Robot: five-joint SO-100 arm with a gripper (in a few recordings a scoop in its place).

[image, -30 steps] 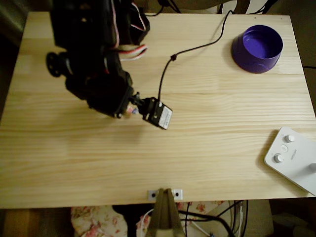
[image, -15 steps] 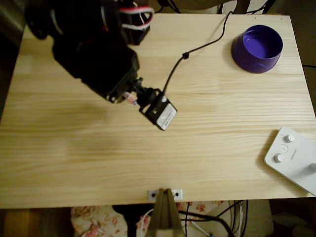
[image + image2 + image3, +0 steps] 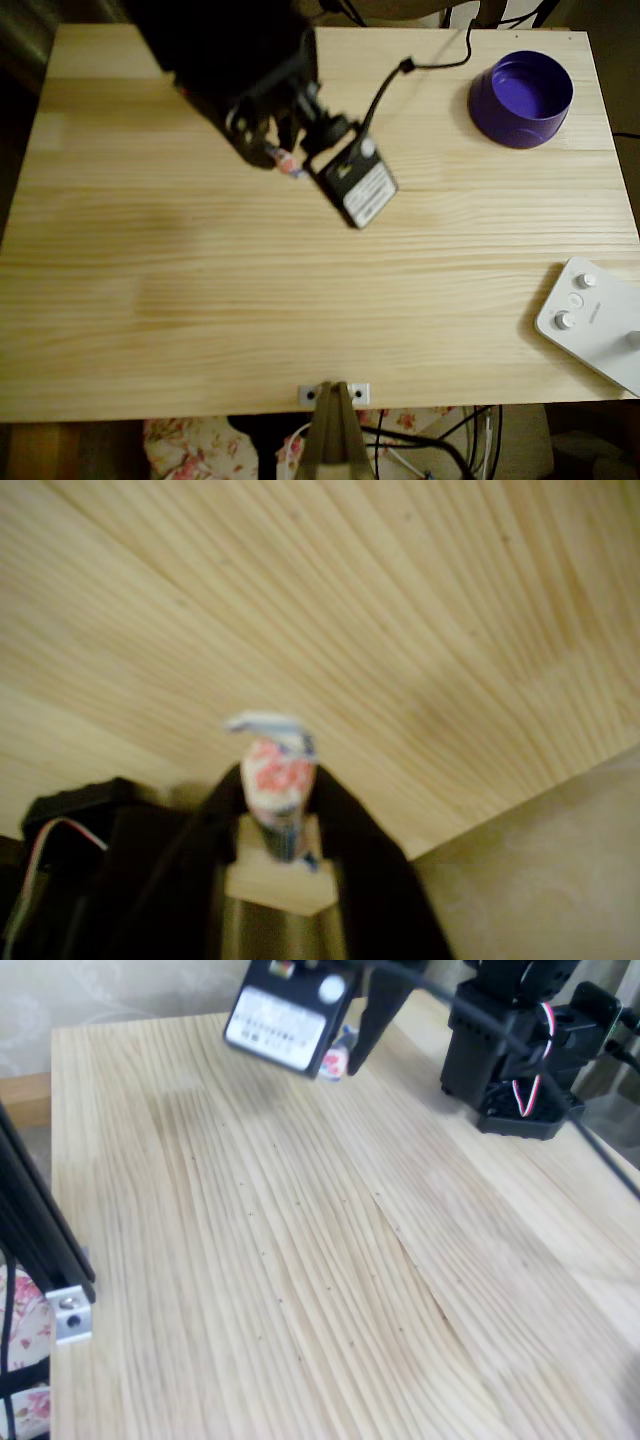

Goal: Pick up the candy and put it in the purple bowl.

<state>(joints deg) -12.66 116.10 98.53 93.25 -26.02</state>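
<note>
In the wrist view the candy (image 3: 276,790) stands lengthwise between the dark fingers (image 3: 350,850), one twisted bluish end poking out past their tips, its white wrapper printed red-orange. The tool (image 3: 283,160) is closed tight on it, held above the wooden surface (image 3: 300,320), well apart from the purple bowl (image 3: 521,98) at the far right corner in the overhead view.

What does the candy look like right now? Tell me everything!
The candy is a small sweet in a white wrapper with red print and a twisted bluish end on top. It stands upright, pinched between the dark fingers of the end effector, lifted above the wooden table, touching nothing else.
</note>
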